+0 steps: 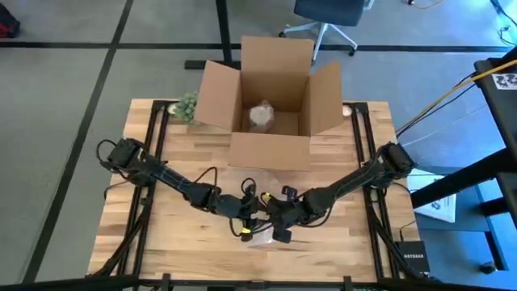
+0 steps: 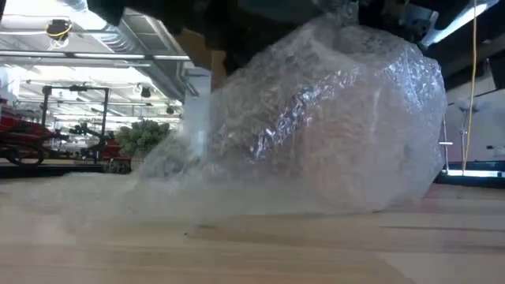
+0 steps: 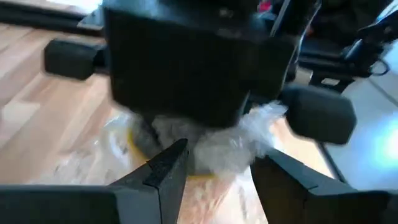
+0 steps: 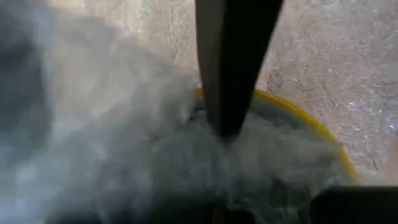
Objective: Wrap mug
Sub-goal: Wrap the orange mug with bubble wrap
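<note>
mug (image 4: pixel 311 121) near table (image 1: pixel 161 234) front edge, mid-width, under bubble wrap (image 2: pixel 316 118) | right gripper (image 1: pixel 279 230) pressing wrap into mouth, spread unclear | left gripper (image 3: pixel 214 165) apart beside it | tuck slack fully inside; steady the mug so it won't tip

Under your dark right gripper (image 1: pixel 276 230) you see a yellow mug (image 4: pixel 323 134) rim in clear, glinting bubble wrap (image 2: pixel 331 118). Beyond both grippers, the cardboard box (image 1: pixel 271 105) is brown on the pale wooden table (image 1: pixel 355 250).
</note>
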Robot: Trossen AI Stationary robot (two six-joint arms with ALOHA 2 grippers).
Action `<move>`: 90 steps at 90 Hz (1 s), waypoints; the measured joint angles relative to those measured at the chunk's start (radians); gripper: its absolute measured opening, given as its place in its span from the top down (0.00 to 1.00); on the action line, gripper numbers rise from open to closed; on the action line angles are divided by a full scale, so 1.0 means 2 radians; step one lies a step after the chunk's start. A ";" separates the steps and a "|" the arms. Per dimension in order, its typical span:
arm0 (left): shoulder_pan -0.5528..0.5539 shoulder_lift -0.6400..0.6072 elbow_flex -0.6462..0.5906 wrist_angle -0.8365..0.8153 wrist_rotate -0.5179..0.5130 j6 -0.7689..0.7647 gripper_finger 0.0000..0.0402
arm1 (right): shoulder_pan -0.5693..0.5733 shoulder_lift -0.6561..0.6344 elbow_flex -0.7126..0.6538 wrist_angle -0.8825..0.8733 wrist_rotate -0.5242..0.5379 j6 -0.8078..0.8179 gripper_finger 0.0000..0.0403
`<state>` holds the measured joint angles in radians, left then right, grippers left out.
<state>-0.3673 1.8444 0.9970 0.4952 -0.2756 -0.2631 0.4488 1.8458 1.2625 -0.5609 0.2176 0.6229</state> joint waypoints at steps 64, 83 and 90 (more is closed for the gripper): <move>-0.003 0.014 0.000 -0.012 -0.007 -0.047 0.62 | 0.016 -0.002 0.196 -0.241 0.009 0.002 1.00; -0.003 0.013 0.000 -0.011 -0.007 -0.049 0.62 | 0.021 0.017 0.165 -0.180 0.022 0.013 1.00; -0.003 0.013 0.000 -0.011 -0.007 -0.050 0.62 | 0.020 0.028 0.140 -0.159 0.019 0.017 1.00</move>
<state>-0.3733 1.8709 0.9962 0.4728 -0.2889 -0.3630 0.4880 1.9013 1.5426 -0.8781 0.2562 0.6563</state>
